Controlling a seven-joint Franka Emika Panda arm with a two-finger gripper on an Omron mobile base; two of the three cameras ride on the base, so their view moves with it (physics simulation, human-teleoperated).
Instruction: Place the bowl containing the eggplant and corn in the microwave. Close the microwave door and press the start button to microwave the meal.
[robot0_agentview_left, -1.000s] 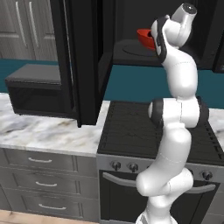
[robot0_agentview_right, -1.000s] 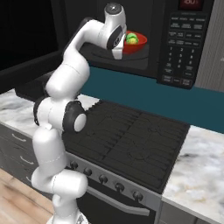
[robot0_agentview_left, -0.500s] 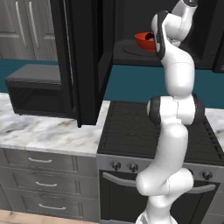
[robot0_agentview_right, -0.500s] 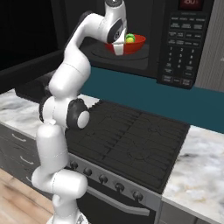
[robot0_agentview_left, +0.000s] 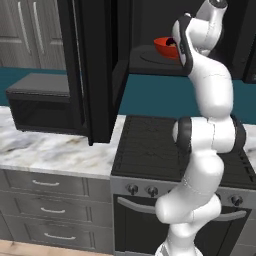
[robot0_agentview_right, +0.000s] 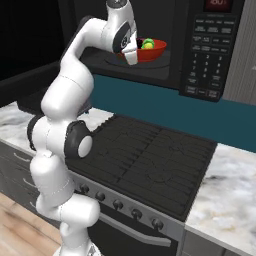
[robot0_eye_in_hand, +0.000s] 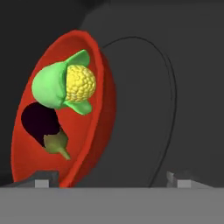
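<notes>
- The gripper (robot0_eye_in_hand: 111, 181) is raised to the mouth of the microwave (robot0_agentview_right: 200, 45), with its two dark finger tips well apart at the bottom of the hand view.
- The bowl (robot0_eye_in_hand: 94, 144) is red and glossy; its rim passes right at one finger tip (robot0_eye_in_hand: 41, 180), while the other tip stands clear over the dark turntable (robot0_eye_in_hand: 144, 109). Whether the tips press on the rim cannot be told.
- Inside the bowl, the corn (robot0_eye_in_hand: 65, 85) lies with its yellow end facing the camera and its green husk around it.
- The eggplant (robot0_eye_in_hand: 41, 122) lies just beside the corn, nearer the gripper, its green stem cap pointing toward the finger tips.
- In the right base view the bowl (robot0_agentview_right: 152, 50) sits inside the microwave cavity, just beyond the wrist, with the corn (robot0_agentview_right: 148, 44) showing above its rim.
- In the left base view the bowl (robot0_agentview_left: 164, 46) shows just beside the hand, above the turntable.
- The microwave door (robot0_agentview_left: 95, 65) stands swung open, well off to the gripper's left.
- The stovetop (robot0_agentview_right: 150, 155) lies below the gripper, with marble table (robot0_agentview_left: 45, 150) to either side.
</notes>
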